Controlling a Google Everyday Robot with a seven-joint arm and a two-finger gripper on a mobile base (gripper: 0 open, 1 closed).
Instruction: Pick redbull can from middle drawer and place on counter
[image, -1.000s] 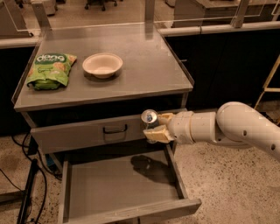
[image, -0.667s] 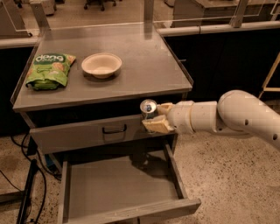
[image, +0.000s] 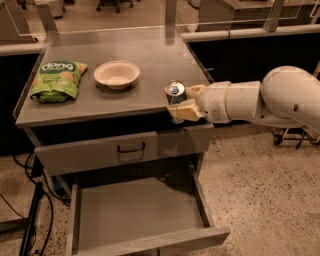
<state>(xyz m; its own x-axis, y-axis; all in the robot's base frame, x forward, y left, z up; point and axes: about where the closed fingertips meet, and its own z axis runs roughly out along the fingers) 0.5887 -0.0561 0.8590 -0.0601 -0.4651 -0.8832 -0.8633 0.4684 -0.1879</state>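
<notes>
The redbull can (image: 175, 93) is held upright in my gripper (image: 186, 102), with its silver top and pull tab showing. It hangs at the front right edge of the counter (image: 150, 65), just above the counter's level. My white arm reaches in from the right. The gripper's tan fingers (image: 184, 111) are shut on the can's sides. The middle drawer (image: 140, 215) is pulled wide open below, and its grey floor holds nothing.
A green snack bag (image: 56, 80) lies at the counter's left. A tan bowl (image: 117, 74) sits at the counter's middle. The top drawer with a black handle (image: 131, 148) is shut. Cables (image: 30, 220) lie on the floor at the left.
My gripper has lifted the can up from in front of the top drawer to the level of the counter's front right edge.
</notes>
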